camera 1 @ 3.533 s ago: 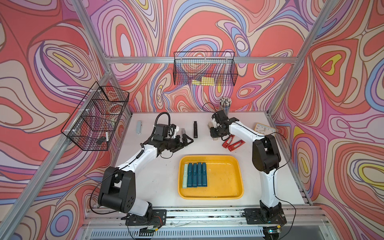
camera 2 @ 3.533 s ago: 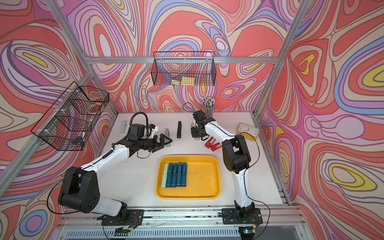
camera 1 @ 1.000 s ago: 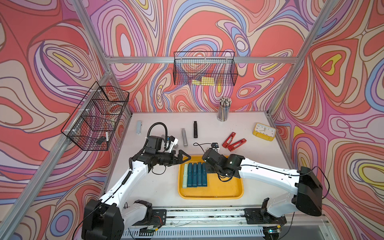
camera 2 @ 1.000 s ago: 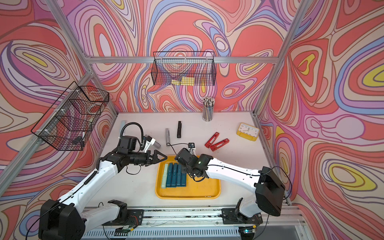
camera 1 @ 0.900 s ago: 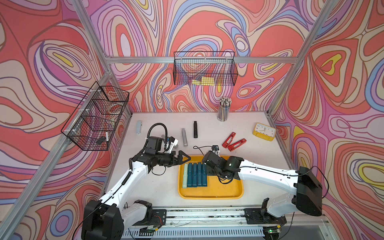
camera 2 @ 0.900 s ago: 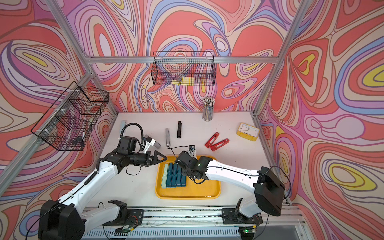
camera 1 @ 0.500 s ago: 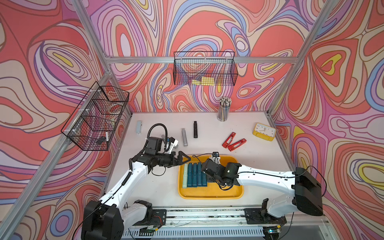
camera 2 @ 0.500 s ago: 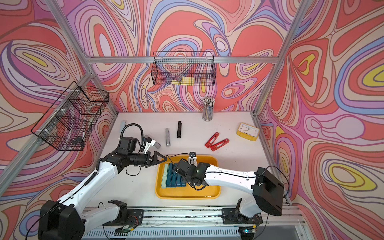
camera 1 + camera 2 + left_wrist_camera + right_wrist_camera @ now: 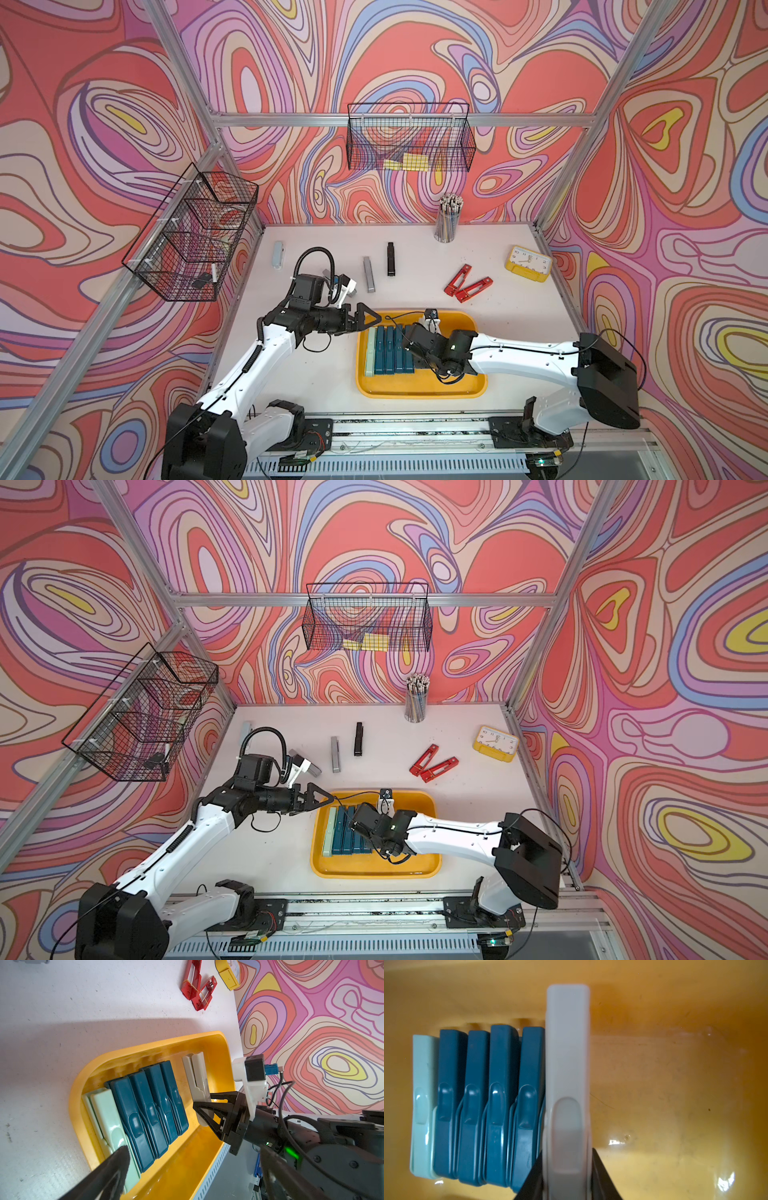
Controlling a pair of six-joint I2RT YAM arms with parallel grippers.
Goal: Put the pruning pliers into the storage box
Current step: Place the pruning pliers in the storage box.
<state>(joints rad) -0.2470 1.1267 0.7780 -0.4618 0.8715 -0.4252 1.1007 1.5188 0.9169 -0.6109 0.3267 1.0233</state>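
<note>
My left arm [image 9: 249,374] and right arm [image 9: 523,365]: white link shells, black joint housings, black bases [image 9: 199,444]. My left gripper [image 9: 372,319]: black, triangular open-frame fingers [image 9: 112,1167]; my right gripper [image 9: 203,1101] same. White camera mount [image 9: 254,1088] on right wrist, black camera cube [image 9: 254,1070], blue connector [image 9: 270,1068]. Black cable [image 9: 316,249] loops over left wrist; ribbed black cable [image 9: 250,358] along left forearm. Green light [image 9: 291,1151] on right wrist housing.

The left arm rises from the bench's front edge and reaches level toward the middle, its left gripper [image 9: 368,319] spread wide and empty. The right arm stretches low toward the bench's middle, its right gripper [image 9: 408,343] clamped on beige pliers [image 9: 197,1076].
</note>
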